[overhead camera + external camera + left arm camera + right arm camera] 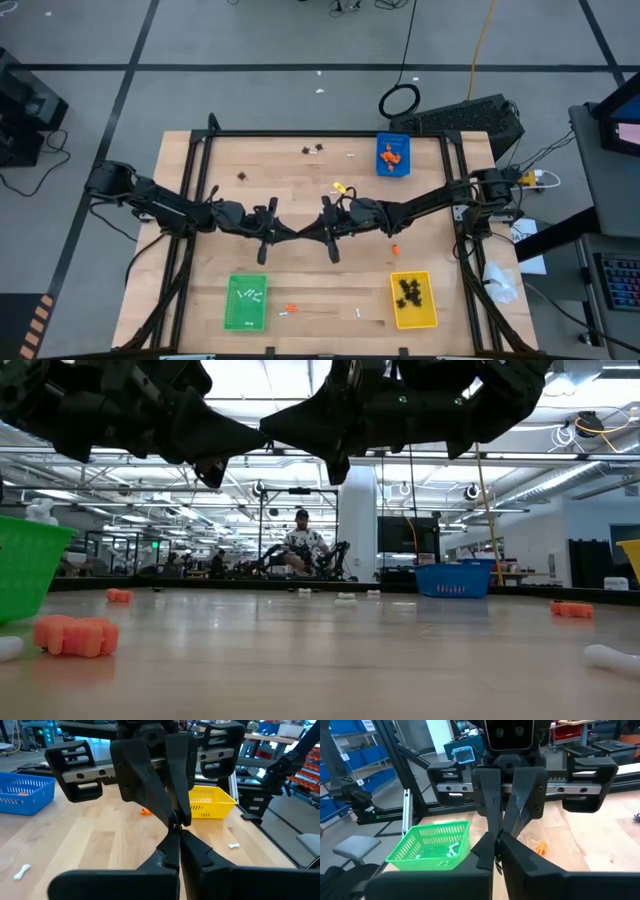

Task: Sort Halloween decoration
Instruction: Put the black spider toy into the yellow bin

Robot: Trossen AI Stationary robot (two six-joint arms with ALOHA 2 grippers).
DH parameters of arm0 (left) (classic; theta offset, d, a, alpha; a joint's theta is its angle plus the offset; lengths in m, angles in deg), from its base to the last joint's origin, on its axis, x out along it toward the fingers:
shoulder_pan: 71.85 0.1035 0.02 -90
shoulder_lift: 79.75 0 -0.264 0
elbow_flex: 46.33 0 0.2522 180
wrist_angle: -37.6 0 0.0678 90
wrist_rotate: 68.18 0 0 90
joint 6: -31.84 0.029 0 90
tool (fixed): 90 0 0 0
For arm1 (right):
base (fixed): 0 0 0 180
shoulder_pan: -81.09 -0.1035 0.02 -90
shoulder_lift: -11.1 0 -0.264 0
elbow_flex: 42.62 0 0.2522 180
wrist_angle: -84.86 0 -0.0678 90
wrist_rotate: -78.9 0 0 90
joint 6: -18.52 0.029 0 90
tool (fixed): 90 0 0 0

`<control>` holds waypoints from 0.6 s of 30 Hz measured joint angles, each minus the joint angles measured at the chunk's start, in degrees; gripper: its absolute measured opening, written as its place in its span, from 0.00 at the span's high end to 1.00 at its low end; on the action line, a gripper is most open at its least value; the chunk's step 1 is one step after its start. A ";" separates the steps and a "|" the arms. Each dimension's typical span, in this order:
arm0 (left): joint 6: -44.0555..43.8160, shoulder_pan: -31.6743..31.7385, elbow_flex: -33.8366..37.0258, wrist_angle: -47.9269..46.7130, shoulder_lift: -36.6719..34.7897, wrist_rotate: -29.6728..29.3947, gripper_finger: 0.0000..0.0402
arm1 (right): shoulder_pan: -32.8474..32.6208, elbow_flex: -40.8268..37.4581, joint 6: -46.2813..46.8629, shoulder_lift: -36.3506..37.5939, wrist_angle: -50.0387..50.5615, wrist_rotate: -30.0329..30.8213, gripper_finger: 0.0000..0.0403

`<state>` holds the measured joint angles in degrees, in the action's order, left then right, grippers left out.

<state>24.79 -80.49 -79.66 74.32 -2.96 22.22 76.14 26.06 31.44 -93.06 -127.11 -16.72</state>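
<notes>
Left gripper (268, 238) and right gripper (330, 238): fingers closed, empty, tip-to-tip above table centre. Trinkets scattered: orange lumps (76, 635) near edge, spiders (313, 150) far. Risk: finger collision.

Left gripper (268, 246) and right gripper (330, 243) meet mid-table, jaws closed.

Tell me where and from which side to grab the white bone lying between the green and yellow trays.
Grip the white bone across its thin middle, coming straight down from above. It lies flat on bare wood, clear of the green tray and yellow tray, so a hand can likely straddle it.
</notes>
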 joint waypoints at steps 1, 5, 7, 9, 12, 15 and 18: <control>0.02 0.00 0.00 0.25 0.04 0.02 1.00 | -0.02 0.00 -0.13 0.04 0.12 -0.04 0.98; -0.09 0.00 0.07 1.06 0.05 -0.07 1.00 | 0.00 0.00 -0.09 0.14 0.41 -0.14 0.97; -0.11 0.00 0.07 1.05 0.05 -0.07 1.00 | 0.00 0.00 -0.09 0.27 0.77 -0.16 0.98; -0.12 0.04 0.07 1.15 0.08 -0.51 1.00 | 0.00 0.02 -0.28 1.07 2.41 -0.07 0.99; -0.09 0.05 -0.01 1.77 0.03 -0.75 1.00 | -0.14 0.11 -0.32 2.68 5.07 0.02 0.99; -0.11 0.04 -0.15 2.33 -0.01 -0.81 0.99 | -0.96 0.11 -0.73 4.77 8.79 0.43 0.99; -0.11 0.11 -0.13 1.89 -0.03 -1.10 0.93 | -2.51 0.02 -0.71 7.06 14.40 0.91 1.00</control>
<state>24.68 -80.39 -79.79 76.22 -3.00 21.13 73.63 26.08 30.73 -86.00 -112.71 -15.81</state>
